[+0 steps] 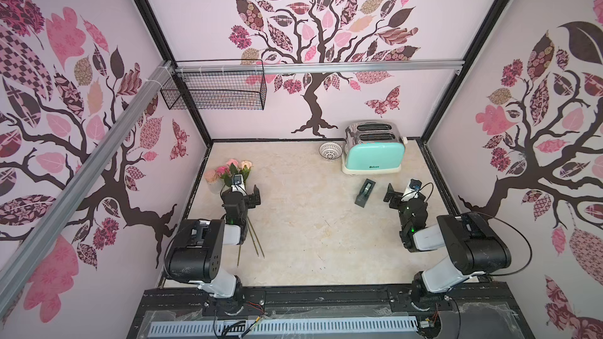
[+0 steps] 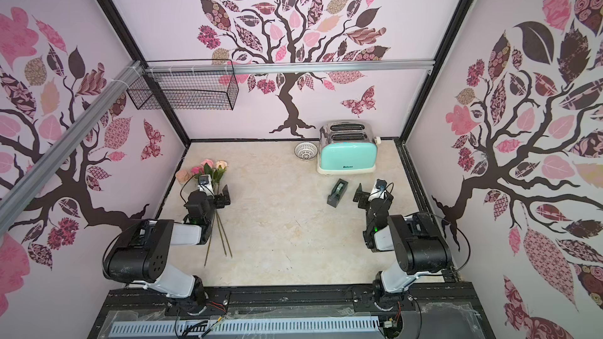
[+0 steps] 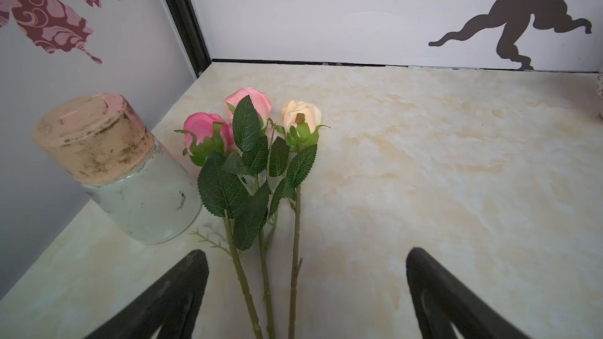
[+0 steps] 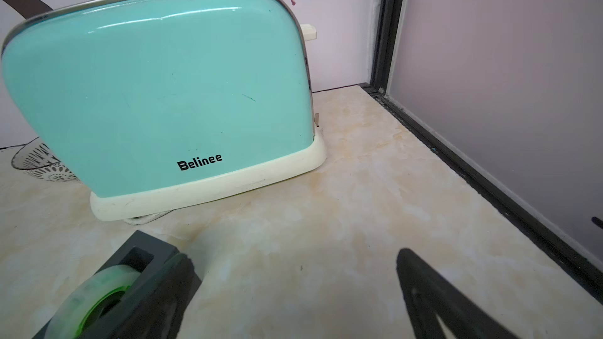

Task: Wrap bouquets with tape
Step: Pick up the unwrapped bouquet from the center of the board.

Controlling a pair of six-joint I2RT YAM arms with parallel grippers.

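So the marble-look counter (image 1: 310, 223) took up the whole floor of the booth, with a black wire basket (image 1: 215, 92) hung on the far wall at the left. A mint toaster (image 1: 372, 154) sat far right.

The bouquets (image 3: 248, 164), two pink roses and a peach one, lay flat at the far left, heads toward the far wall and stems pointing at the near edge. A cork-topped jar (image 3: 140, 197) stood just left of them.

The left claw (image 3: 306, 253) was over the stems with its fingers spread wide, pinching nothing; in its wrist view the stems ran between the fingers. The right claw (image 4: 295, 256) was spread wide too, and empty, just right of the tape (image 1: 365, 193), which sat on the counter just nearer than the toaster.

We also spotted a little white bowl (image 1: 330, 151) just left of the toaster.
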